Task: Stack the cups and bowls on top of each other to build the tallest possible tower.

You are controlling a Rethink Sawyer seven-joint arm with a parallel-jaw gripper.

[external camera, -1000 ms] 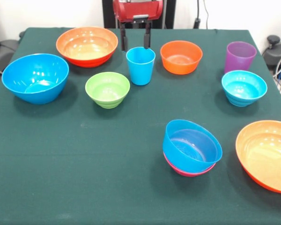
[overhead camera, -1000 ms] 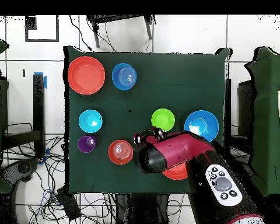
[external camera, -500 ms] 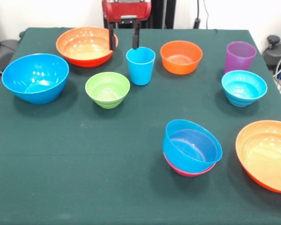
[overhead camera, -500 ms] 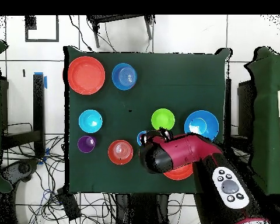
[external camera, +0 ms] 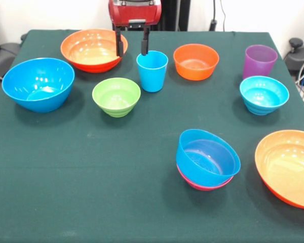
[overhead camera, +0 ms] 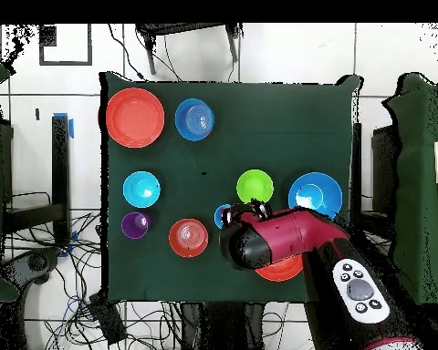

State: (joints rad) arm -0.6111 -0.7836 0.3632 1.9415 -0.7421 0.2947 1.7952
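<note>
My gripper (external camera: 131, 48) hangs open at the table's far side with nothing between its fingers. One finger (external camera: 119, 48) is in front of the large orange bowl (external camera: 93, 49). The other is over the left part of the far rim of the light blue cup (external camera: 152, 71). The translucent purple cup (external camera: 260, 61) stands at the far right. The tower (external camera: 207, 159) is a blue bowl nested in a pink bowl (external camera: 202, 186), near the front. From above, the arm (overhead camera: 282, 239) covers most of the light blue cup (overhead camera: 222, 216).
Standing loose are a big blue bowl (external camera: 38, 83), a green bowl (external camera: 116, 96), a small orange bowl (external camera: 195, 61), a cyan bowl (external camera: 263, 94) and a wide orange bowl (external camera: 289, 167) at the front right edge. A green cloth covers the table (external camera: 91, 192).
In the front view the gripper has shifted left, from straddling the light blue cup's far rim to the gap between that cup and the large orange bowl. No bowl or cup moved.
</note>
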